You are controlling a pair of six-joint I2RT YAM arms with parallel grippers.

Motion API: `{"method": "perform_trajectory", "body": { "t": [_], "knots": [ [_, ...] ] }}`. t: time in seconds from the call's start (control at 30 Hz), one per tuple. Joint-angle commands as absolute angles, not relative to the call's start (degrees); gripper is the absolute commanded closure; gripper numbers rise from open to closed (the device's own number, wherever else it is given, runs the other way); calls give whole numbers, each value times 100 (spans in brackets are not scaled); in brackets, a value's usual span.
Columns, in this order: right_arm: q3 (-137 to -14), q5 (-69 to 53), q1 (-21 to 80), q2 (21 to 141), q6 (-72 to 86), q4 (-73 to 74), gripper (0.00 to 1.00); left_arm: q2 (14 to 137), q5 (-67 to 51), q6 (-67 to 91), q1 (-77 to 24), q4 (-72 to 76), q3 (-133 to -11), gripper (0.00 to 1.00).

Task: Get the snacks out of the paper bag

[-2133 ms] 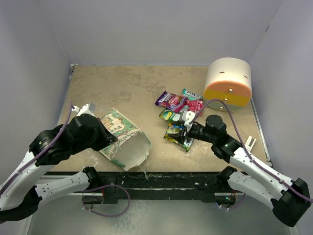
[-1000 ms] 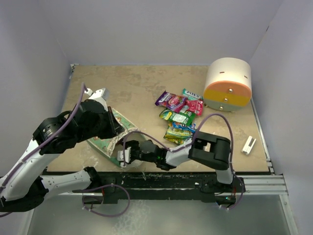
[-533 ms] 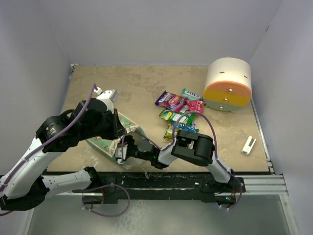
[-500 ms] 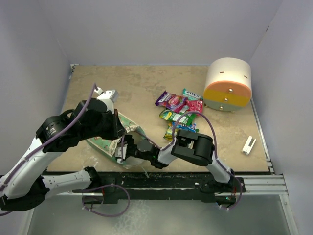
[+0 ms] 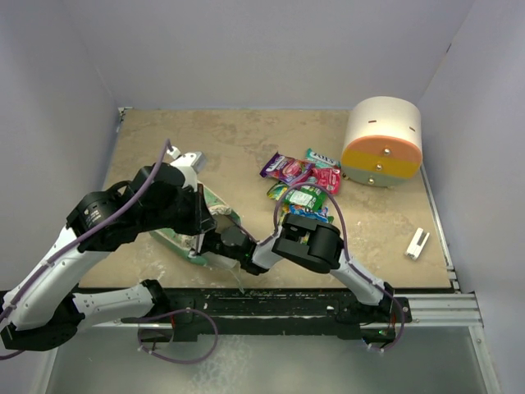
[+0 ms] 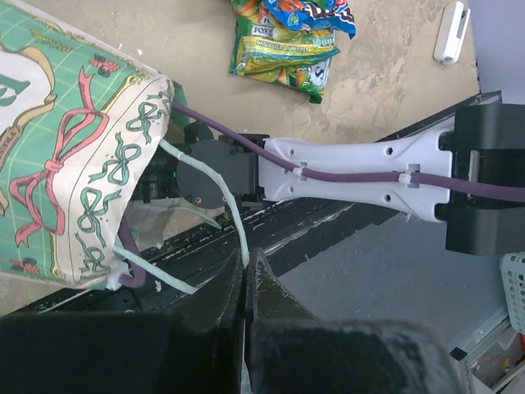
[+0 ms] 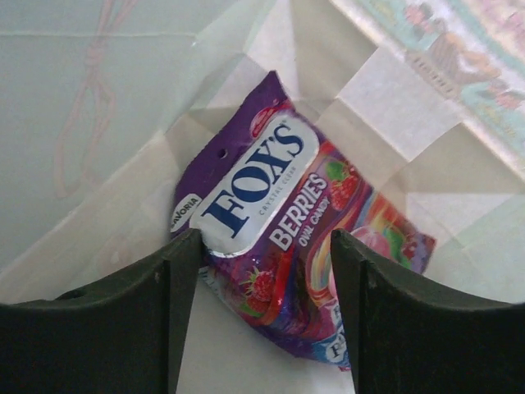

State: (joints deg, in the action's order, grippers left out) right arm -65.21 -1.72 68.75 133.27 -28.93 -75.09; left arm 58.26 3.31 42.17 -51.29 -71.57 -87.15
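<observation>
Snack packet [image 7: 275, 234] — "FOX'S BERRIES" — inside paper bag [image 7: 123, 107].

Top view: bright, even, soft light from overhead, no hard shadows. Just faint shade under arms and at near side of cream-orange-yellow cylinder [image 5: 382, 141]. Mild wide-angle, so walls splay outward at edges. Shiny snack packets [image 5: 308, 197] barely glare. Left wrist view: patterned mint-green paper bag [image 6: 66, 156] sharp, black left gripper [image 6: 247, 267] at near edge dark and blurry. Right wrist view: milky diffuse light through bag paper, purple foil candy packet [image 7: 271, 205] crisp with slight sheen, dark right gripper [image 7: 264, 271] out of focus.
</observation>
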Motion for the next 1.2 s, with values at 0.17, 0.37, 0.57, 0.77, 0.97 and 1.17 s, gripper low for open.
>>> {"method": "perform_trajectory", "body": {
  "t": [0.17, 0.37, 0.57, 0.77, 0.97, 1.17],
  "knots": [
    [-6772, 358, 6615, 13377, -2523, -7371, 63, 5688, 417, 4475, -5138, -7123, -8728, 100],
    [-6502, 325, 6592, 12976, -2556, -7184, 89, 5406, 748, 4919, -5140, -7238, -8413, 100],
    [-5961, 192, 6592, 12382, -2435, -7144, 100, 5108, 1115, 5364, -5139, -7186, -8093, 100],
    [-5257, 74, 6593, 11672, -2327, -7141, 100, 4974, 1392, 5633, -5141, -7166, -7955, 100],
    [-4793, -244, 6654, 11127, -2344, -7050, 100, 5000, 1407, 5812, -5141, -6966, -7887, 100],
    [-4675, -435, 6673, 10910, -2366, -7022, 100, 5190, 1177, 5736, -5140, -6458, -7808, 100]
  ]
}}
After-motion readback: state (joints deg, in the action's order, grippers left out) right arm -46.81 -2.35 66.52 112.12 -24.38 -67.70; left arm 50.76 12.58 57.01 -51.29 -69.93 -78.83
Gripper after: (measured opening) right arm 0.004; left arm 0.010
